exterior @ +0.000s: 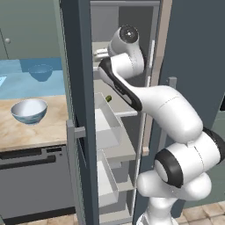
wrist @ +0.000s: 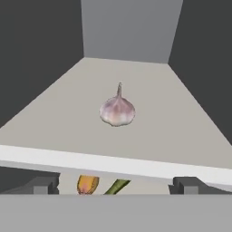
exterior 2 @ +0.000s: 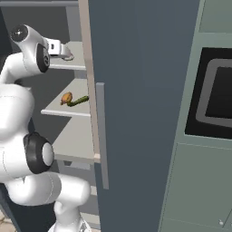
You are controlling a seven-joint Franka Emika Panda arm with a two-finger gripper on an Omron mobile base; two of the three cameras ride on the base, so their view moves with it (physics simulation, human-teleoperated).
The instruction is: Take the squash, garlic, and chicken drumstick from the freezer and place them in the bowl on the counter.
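The tool [wrist: 116, 185], fingers apart, faces the garlic [wrist: 118, 110] on a freezer [exterior: 79, 66] shelf; drumstick [exterior 2: 66, 98] and squash [exterior 2: 79, 101] lie one shelf below.

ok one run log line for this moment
phase: reaching into freezer | gripper: open, empty | garlic: upper shelf, ahead | chicken drumstick, squash: shelf below | bowl: empty

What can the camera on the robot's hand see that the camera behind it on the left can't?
The hand view alone shows the garlic sitting upright on a freezer shelf, with the open tool in front of it and the chicken drumstick on the shelf below. The left base view alone shows the bowl on the counter. Both catch the squash.
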